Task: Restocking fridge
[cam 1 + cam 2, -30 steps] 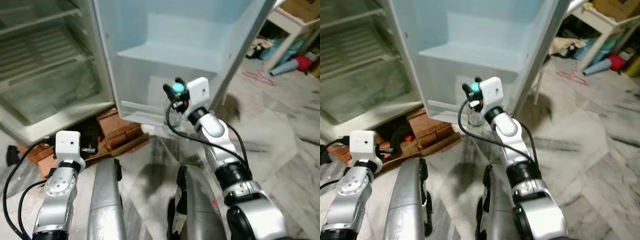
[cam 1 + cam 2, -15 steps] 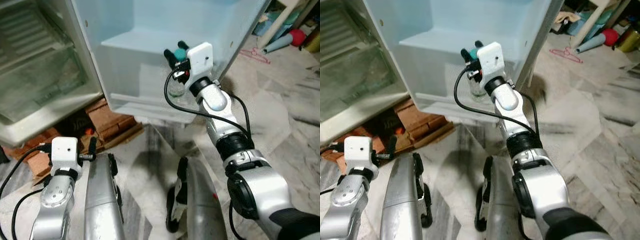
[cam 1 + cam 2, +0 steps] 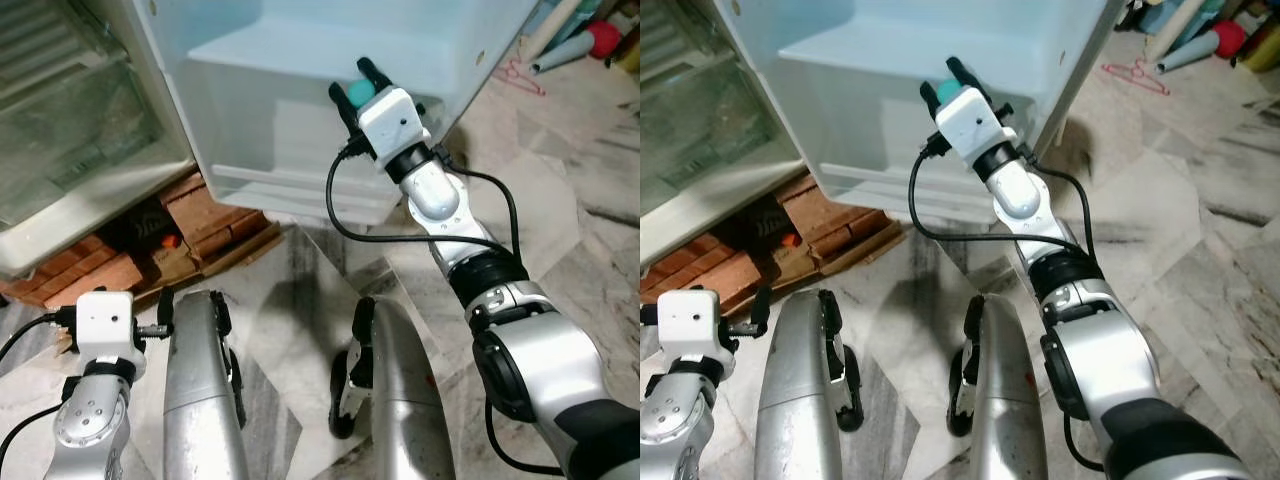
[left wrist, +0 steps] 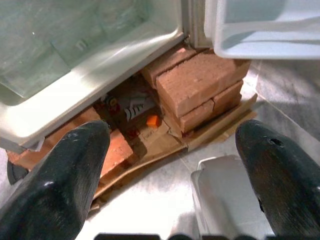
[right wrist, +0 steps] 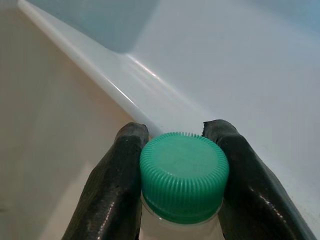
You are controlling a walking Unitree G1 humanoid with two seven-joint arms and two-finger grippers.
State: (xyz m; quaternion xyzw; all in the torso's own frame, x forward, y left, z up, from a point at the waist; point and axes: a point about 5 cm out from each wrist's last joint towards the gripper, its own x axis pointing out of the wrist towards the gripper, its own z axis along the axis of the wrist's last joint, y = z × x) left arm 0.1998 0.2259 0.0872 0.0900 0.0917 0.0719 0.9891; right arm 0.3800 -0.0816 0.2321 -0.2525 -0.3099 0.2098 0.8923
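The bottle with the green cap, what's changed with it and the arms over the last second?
The right pincer has carried the green-capped bottle up and in toward the fridge door shelf, from lower down in front of the door. It stays clamped at the bottle's cap throughout. The left pincer stays open and idle, low near the bricks. The camera also shifted.

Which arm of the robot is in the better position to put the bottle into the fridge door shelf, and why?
The right. Its right gripper already clamps the bottle by its green cap, raised at the door shelf. The left gripper hangs low and open, facing the bricks under the fridge.
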